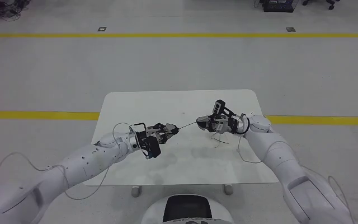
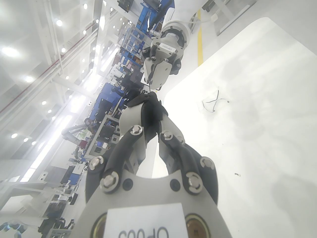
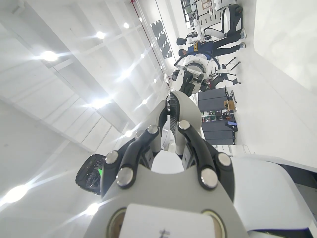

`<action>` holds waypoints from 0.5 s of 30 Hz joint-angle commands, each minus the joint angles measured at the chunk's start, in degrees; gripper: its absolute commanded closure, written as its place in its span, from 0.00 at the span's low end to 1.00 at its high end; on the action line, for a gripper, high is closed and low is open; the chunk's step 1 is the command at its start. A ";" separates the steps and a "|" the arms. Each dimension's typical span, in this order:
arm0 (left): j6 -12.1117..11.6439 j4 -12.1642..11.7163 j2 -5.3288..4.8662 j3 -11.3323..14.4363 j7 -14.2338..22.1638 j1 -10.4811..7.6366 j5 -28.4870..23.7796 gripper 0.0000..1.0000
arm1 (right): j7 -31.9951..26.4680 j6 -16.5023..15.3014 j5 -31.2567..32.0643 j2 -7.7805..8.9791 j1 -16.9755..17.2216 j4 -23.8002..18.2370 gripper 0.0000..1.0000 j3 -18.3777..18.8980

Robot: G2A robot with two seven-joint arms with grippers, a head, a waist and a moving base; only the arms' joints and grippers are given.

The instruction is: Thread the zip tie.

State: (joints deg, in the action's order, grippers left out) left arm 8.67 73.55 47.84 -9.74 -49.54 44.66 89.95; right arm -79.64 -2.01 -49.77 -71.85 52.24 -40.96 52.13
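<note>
Top view, centre of frame: zip tie (image 1: 187,124) runs straight between the two grippers, over the white table (image 1: 168,103). Left gripper (image 1: 173,129), just left of centre: fingers pinched together on the tie's lower-left end. Right gripper (image 1: 200,120), just right of centre: fingers likewise closed on the upper-right end. Gripper tips near, not touching. A few spare ties (image 1: 222,140) lie loose on the table below the right gripper.

The left gripper (image 2: 148,101), fingers closed, meets the right gripper (image 2: 150,85) nose to nose, a thin zip tie (image 2: 149,89) bridging them. A tangle of loose ties (image 2: 213,102) lies on the worktop (image 2: 260,144) near one edge.
</note>
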 commanded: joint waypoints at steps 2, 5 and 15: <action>0.00 0.00 0.00 0.00 0.00 0.00 0.00 0.00 | 0.00 -1.12 0.19 0.08 0.31 -0.54 1.00 0.31; 0.00 0.00 0.00 0.00 0.00 0.00 0.00 0.00 | 0.00 -2.24 0.04 0.32 1.07 -1.28 1.00 0.67; 0.00 0.00 0.00 0.00 0.00 0.00 0.00 0.00 | 0.00 -3.67 -1.68 2.04 5.21 -4.26 1.00 2.41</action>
State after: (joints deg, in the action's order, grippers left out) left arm 8.67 73.55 47.84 -9.74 -49.54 44.66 89.95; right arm -79.64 -5.74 -51.09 -69.91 57.14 -44.91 54.46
